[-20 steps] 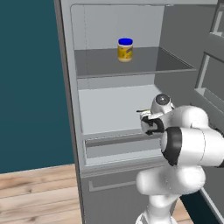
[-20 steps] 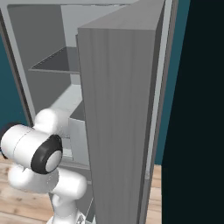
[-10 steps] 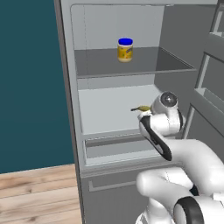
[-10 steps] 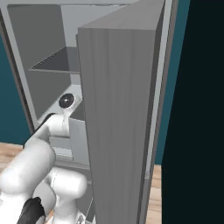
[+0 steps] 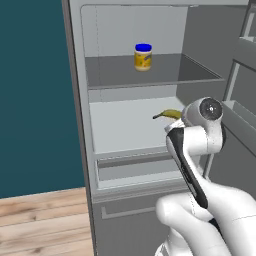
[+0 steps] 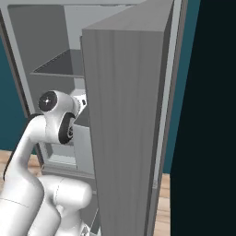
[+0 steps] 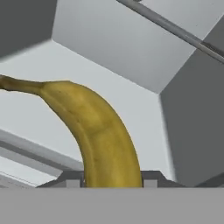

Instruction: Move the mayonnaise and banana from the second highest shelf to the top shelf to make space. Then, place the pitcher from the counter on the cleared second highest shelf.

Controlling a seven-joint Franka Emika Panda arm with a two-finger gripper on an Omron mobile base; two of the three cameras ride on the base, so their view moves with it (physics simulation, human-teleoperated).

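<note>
Teal wall is standing at the far left of the left base view, with wood flooring running along its foot. Next to it, the fridge is standing open, its interior facing the base.

Inside, the top shelf is carrying the mayonnaise, which is standing upright near the middle of the board, blue lid up. Below it, the second highest shelf is lying bare across its left and centre. Toward its right side, the banana is showing its stem end and part of its curve, pointing left, while the rest is passing behind the white wrist of the arm. To the right of the arm, the fridge door is hanging open with its door bins facing inward.

In the right base view, the arm is reaching into the fridge from the left, and the open door is blocking the shelves behind it.

In the hand view, the banana is running from its dark stem at the upper left down into the gripper at the bottom edge. The jaws are sitting partly closed around the banana's lower end, holding it between them. Whether the banana is touching the pale shelf behind it cannot be told.
</note>
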